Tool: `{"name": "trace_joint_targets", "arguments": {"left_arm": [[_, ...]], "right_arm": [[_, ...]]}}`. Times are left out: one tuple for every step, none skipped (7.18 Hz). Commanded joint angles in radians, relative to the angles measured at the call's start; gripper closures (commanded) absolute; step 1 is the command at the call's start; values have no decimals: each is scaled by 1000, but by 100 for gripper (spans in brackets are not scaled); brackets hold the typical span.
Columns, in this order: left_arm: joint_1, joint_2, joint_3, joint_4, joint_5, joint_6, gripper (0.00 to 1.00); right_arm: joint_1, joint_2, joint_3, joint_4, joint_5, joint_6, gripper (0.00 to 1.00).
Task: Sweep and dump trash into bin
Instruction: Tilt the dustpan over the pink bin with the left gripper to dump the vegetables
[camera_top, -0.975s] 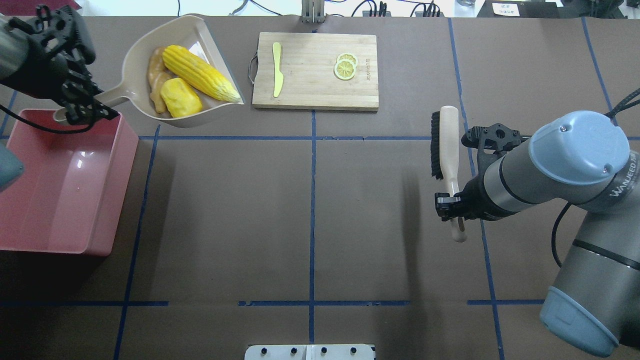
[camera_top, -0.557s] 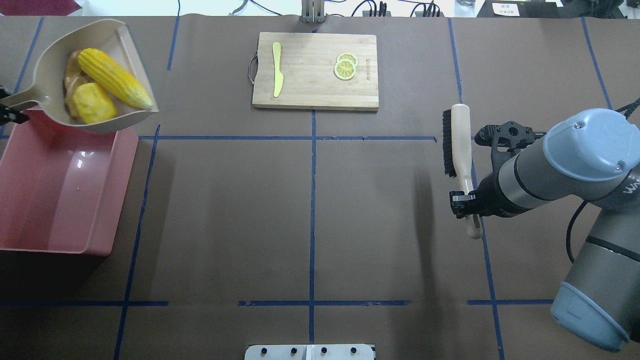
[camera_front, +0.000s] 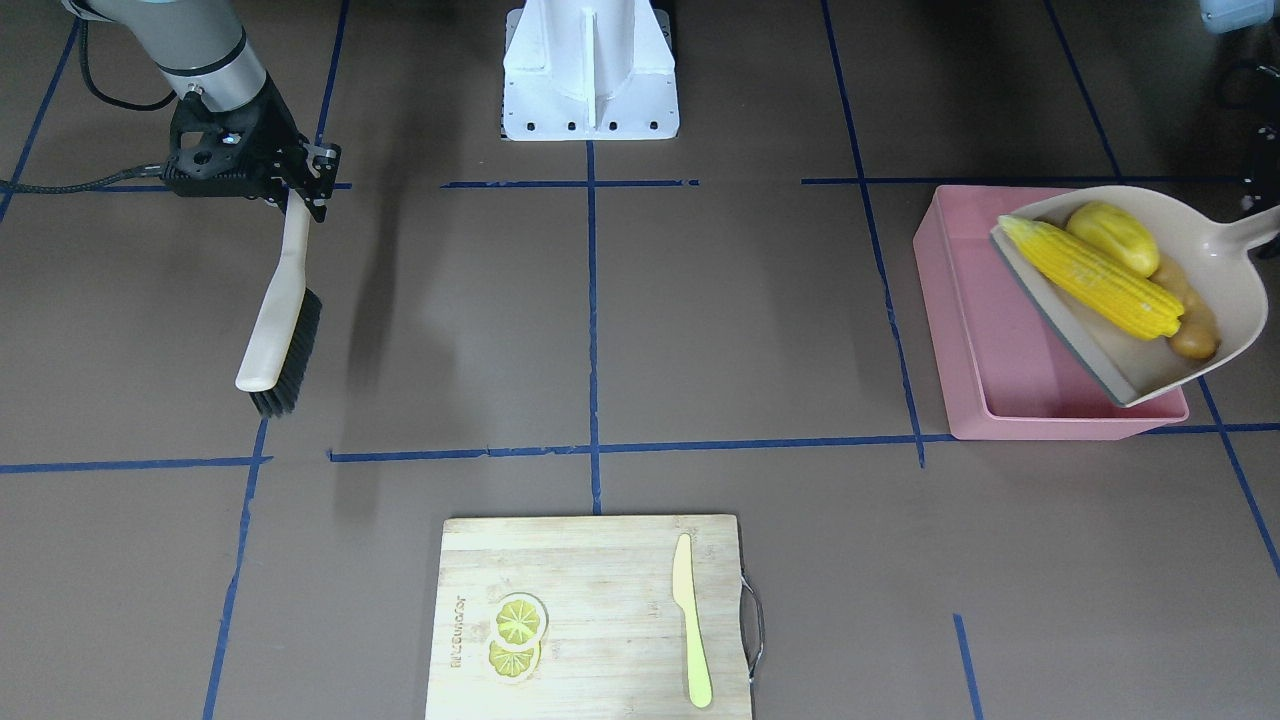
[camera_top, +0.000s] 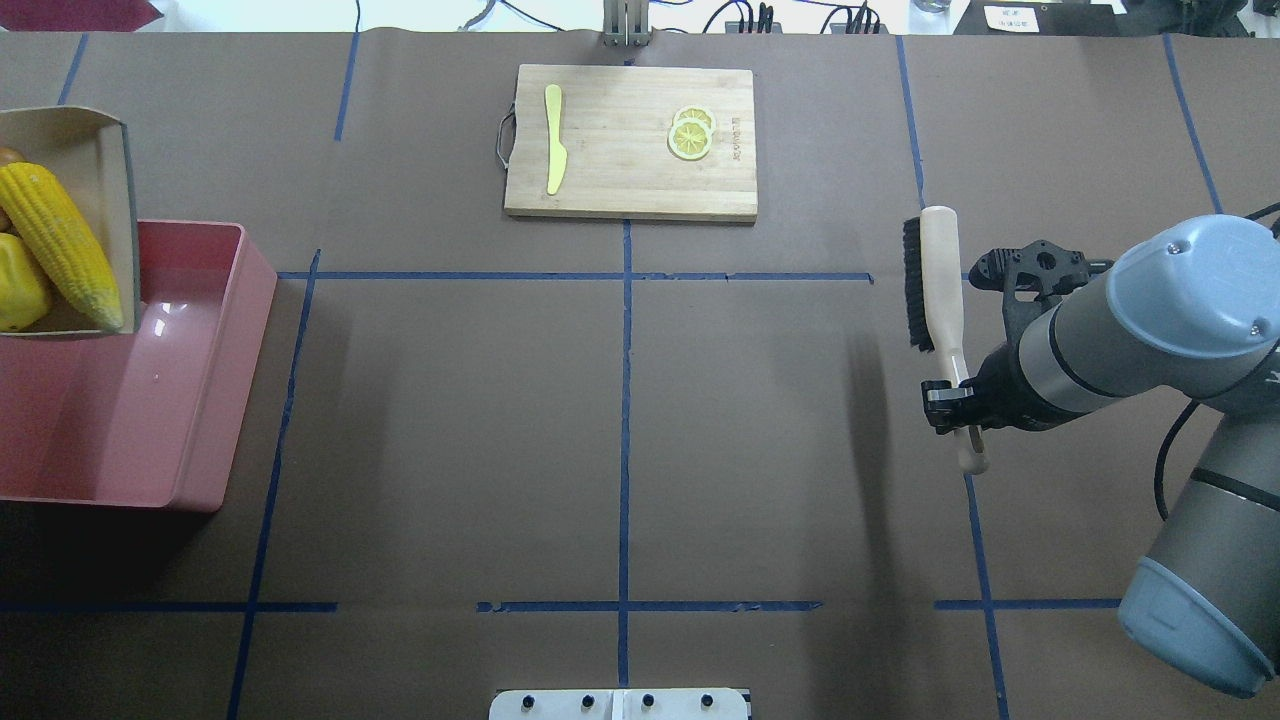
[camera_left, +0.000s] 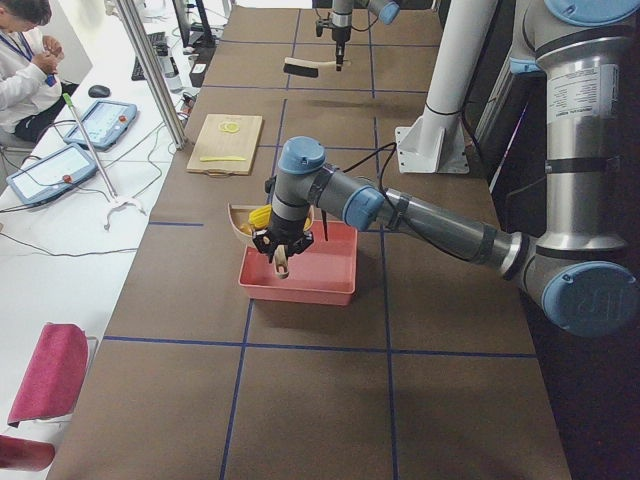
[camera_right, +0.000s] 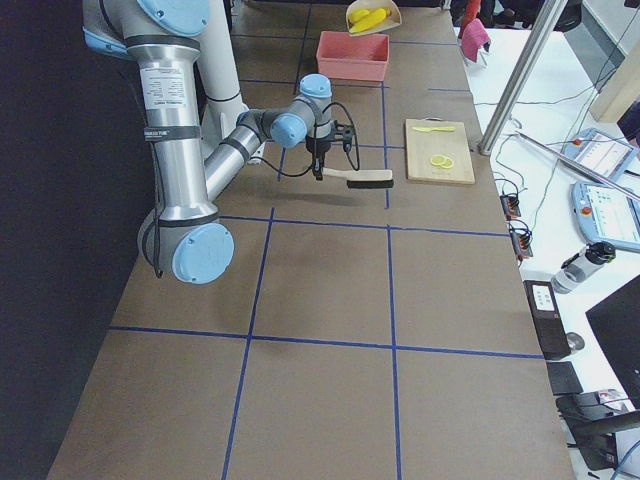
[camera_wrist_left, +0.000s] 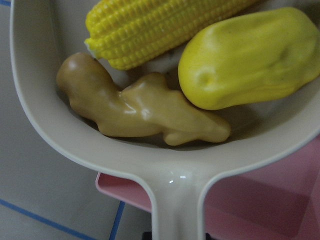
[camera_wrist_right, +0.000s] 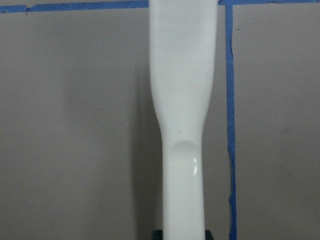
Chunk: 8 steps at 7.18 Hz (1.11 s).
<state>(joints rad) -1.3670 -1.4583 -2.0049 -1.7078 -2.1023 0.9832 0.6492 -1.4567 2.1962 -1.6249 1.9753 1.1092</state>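
Observation:
The beige dustpan (camera_top: 95, 140) hangs over the far left part of the pink bin (camera_top: 130, 400), its mouth facing the bin's inside. In it lie the corn cob (camera_top: 60, 245), the yellow potato-like lump (camera_top: 18, 285) and the tan ginger root (camera_wrist_left: 140, 107). In the front-facing view the pan (camera_front: 1225, 250) is tilted above the bin (camera_front: 960, 330). My left gripper (camera_left: 278, 255) is shut on the pan's handle (camera_wrist_left: 175, 210). My right gripper (camera_top: 950, 400) is shut on the handle of a black-bristled brush (camera_top: 940, 270) and holds it above the table at the right.
A wooden cutting board (camera_top: 630, 140) lies at the far middle with a yellow-green knife (camera_top: 553, 140) and lemon slices (camera_top: 690, 135) on it. Blue tape lines cross the brown table. The robot's white base (camera_front: 590, 70) stands at the near middle edge.
My left arm has carried the loaded dustpan leftward until it hangs over the bin, and has turned its mouth toward the bin. My right arm with the brush has drifted slightly right.

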Motion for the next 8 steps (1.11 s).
{"name": "trace_joint_targets", "arguments": {"left_arm": [[14,18,-1,5,207,145,72],[49,15,-3,28,302,225,71],[83,9,-3,30,374,302,69],[110,9,-3,30,422,337,66],[117,10,-5,30,429,357,66],[118,10,-14,30,485,394,66],[120,12,-11,30,499,417,66],[120,13,-12,31,496,419,66]], "right_arm": [[1,-7,-1,0,-6,-3,100],[0,-5,-6,0,-9,-3,100],[-2,-4,-18,2,-9,-2,100],[-3,1,-21,3,-9,-2,100],[-3,2,-23,5,-9,-2,100],[-5,4,-21,3,-9,0,100],[-5,10,-21,5,-9,0,100],[-5,10,-21,5,-9,0,100]]}}
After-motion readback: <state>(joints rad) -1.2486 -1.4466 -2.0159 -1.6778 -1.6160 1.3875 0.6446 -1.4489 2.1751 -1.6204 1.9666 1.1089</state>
